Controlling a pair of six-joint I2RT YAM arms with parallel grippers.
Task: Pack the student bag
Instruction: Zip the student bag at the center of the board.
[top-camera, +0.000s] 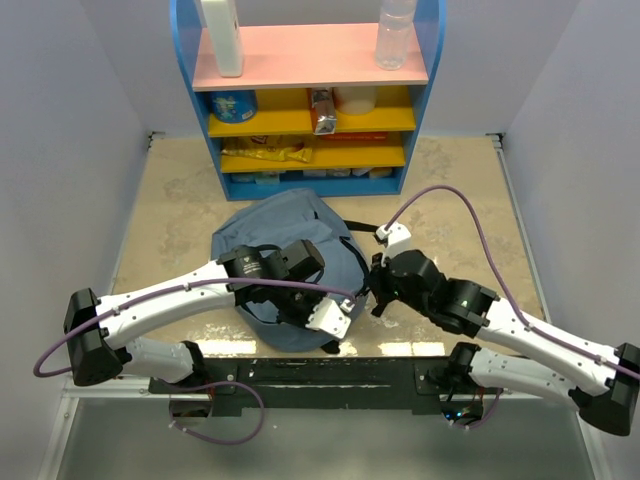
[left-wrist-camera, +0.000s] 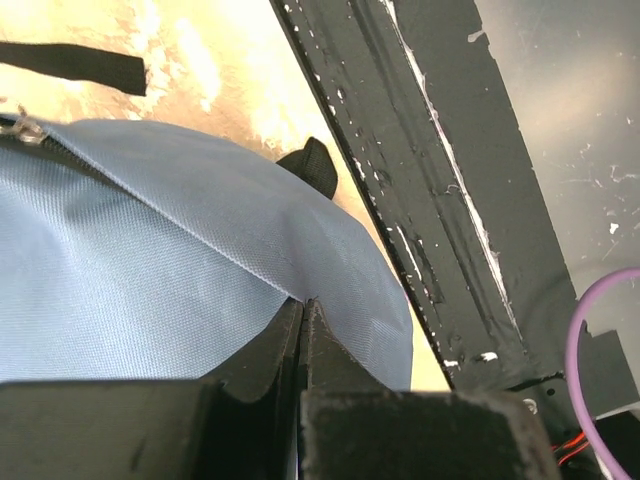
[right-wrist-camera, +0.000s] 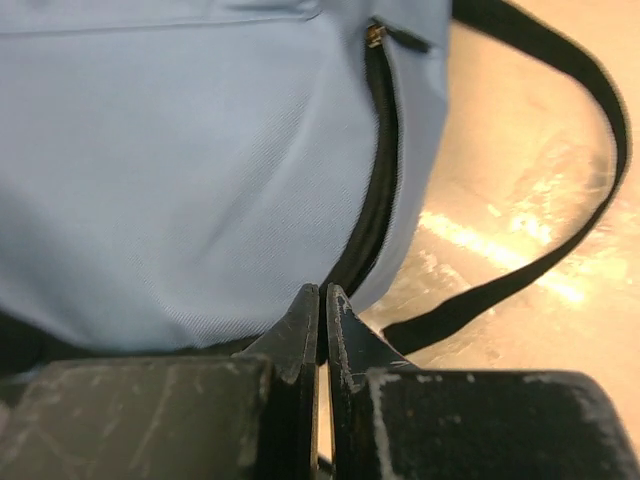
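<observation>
The student bag is a slate-blue fabric backpack lying in the middle of the table, partly under my left arm. My left gripper is at the bag's near edge, and the left wrist view shows its jaws shut on a pinched fold of the blue fabric. My right gripper is at the bag's right side. In the right wrist view its jaws are closed on the bag's edge at the black zipper line. The bag's inside is hidden.
A blue shelf unit with pink and yellow boards stands at the back and holds bottles, a can and snack packs. Black straps trail on the table to the bag's right. The black base rail runs along the near edge.
</observation>
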